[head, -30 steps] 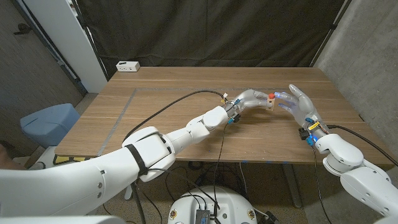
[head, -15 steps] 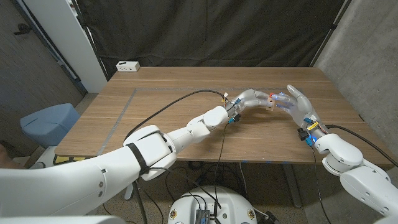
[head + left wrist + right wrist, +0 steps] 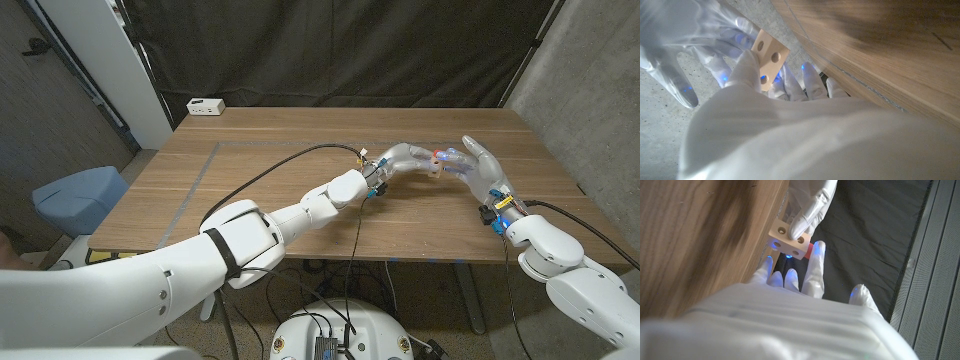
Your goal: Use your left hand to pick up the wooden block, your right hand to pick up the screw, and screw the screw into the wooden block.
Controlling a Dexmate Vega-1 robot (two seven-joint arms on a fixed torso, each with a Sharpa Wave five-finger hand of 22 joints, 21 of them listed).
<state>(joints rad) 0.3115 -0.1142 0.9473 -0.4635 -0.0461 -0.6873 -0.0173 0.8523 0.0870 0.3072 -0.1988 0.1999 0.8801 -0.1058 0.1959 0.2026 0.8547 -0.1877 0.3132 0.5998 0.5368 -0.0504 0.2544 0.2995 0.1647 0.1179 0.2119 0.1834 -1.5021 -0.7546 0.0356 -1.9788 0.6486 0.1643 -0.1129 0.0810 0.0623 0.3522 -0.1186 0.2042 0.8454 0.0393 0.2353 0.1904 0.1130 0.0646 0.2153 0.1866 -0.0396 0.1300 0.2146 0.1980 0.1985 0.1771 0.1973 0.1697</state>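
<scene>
Gripping wooden block, left hand, right hand touching

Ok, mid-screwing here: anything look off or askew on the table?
Nothing stands out. The left hand holds the wooden block above the table, the right hand works the red-headed screw at it, nothing dropped or damaged.

Pale wooden block (matt, drilled)

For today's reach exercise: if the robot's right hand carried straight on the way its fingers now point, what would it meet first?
Probably the wooden block held by the left hand: the right hand already has its fingers at it, by the red screw. Depth is unclear.
</scene>
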